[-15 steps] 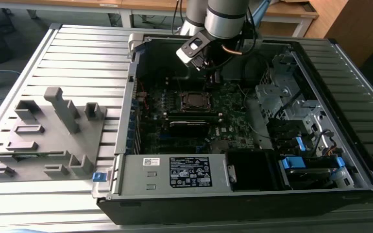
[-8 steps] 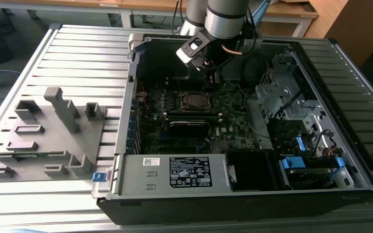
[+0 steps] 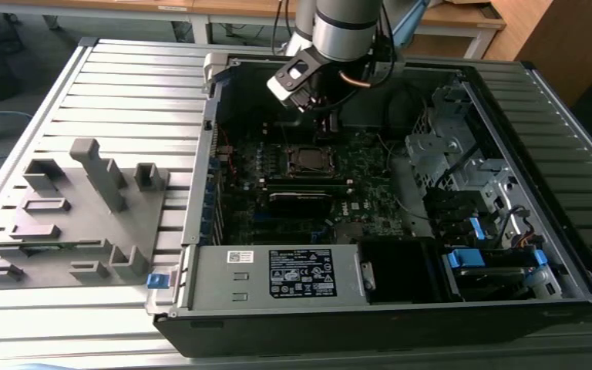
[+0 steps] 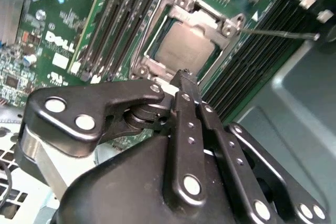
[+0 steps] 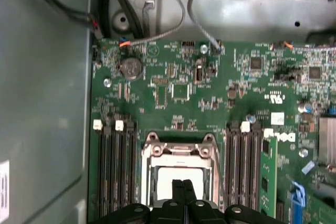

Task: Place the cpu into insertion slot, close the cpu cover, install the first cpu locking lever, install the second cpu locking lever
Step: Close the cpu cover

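1. The gripper [image 5: 182, 183] has its 2 fingers pressed together with only a seam between them, and it holds nothing.
2. The cpu [image 4: 184, 51] lies flat in the insertion slot [image 3: 304, 158] on the green motherboard [image 5: 178, 87]. Its dull silver top shows through the cut-out of the cpu cover [image 4: 207, 22], which seems to lie down over it.
3. In both wrist views the gripper's tip hangs right over the slot, at the cpu's edge nearest the wrist. Whether it touches the metal I cannot tell.
4. In the exterior view the gripper [image 3: 323, 123] is just beyond the slot, farther from the camera. It is inside the open computer case [image 3: 212, 146], which rests on the slatted surface [image 3: 121, 85].
5. The seam between the fingers runs along the same line as the long black memory slots [image 5: 113, 171] on 2 sides of the slot.
6. A thin locking lever [image 4: 278, 34] sticks out from 1 corner of the slot across the memory slots. I judge it unlatched.
7. White lettering is printed on the motherboard, and a white label [image 3: 298, 274] of small print sits on the power supply box [image 3: 224, 289].
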